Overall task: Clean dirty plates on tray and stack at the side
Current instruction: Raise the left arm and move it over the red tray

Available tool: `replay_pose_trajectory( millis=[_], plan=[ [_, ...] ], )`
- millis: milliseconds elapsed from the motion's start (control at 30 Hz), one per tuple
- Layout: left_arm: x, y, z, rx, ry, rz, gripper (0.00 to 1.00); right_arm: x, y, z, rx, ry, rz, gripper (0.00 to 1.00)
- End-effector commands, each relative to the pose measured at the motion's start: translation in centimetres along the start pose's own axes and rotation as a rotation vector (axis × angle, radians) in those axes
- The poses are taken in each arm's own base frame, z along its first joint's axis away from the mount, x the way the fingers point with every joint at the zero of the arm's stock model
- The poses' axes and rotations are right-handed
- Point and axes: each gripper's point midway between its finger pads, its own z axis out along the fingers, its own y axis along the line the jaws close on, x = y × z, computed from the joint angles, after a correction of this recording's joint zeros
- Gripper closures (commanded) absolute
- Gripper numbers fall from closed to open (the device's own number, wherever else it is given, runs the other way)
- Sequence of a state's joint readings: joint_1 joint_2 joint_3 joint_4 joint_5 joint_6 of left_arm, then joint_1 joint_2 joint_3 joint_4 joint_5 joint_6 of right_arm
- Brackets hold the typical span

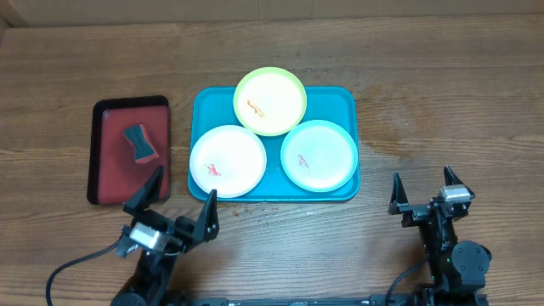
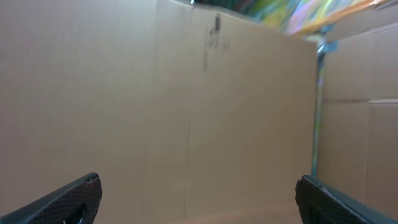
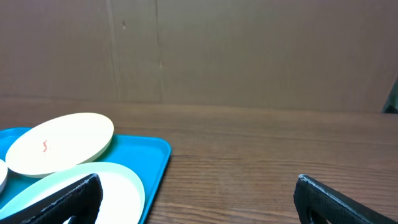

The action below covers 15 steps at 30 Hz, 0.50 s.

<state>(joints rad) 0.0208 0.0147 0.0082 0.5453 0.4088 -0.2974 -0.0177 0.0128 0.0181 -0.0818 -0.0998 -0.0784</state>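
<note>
1. Overhead, we see the tray (image 1: 342, 99) in the middle of the wooden table (image 1: 442, 102), holding all three plates.
2. The yellow-green plate (image 1: 270, 101) sits at the far side, jutting past the rim. The white plate (image 1: 228, 161) lies near-left and the mint plate (image 1: 319, 155) near-right, each with a small smear.
3. Our left gripper (image 1: 184, 183) hangs released and empty by the tray's near-left corner.
4. Our right gripper (image 1: 422, 174), jaws spread and empty, stands apart from the near-right corner.
5. A dark red tray (image 1: 106, 170) with a small teal-and-red block (image 1: 140, 144) lies to the left.
</note>
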Motion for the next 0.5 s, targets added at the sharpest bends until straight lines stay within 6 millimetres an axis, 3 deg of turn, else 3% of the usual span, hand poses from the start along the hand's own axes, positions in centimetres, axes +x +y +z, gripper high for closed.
replay_pose_trajectory(
  millis=[0,133,300,467],
  plan=[
    [-0.9,-0.7,0.0,0.033,-0.026,0.003,0.00,0.1,0.0,0.0,0.000,-0.005,0.002,0.00],
    [-2.8,-0.3,0.3,-0.008,-0.051,0.095,0.00,0.1,0.0,0.0,0.000,-0.005,0.002,0.00],
    [-5.6,1.5,1.1,-0.145,-0.036,0.192,0.00,0.1,0.0,0.0,0.000,-0.005,0.002,0.00],
    [-6.2,4.2,3.2,-0.283,0.129,0.139,0.00,0.1,0.0,0.0,0.000,-0.005,0.002,0.00]
  ],
)
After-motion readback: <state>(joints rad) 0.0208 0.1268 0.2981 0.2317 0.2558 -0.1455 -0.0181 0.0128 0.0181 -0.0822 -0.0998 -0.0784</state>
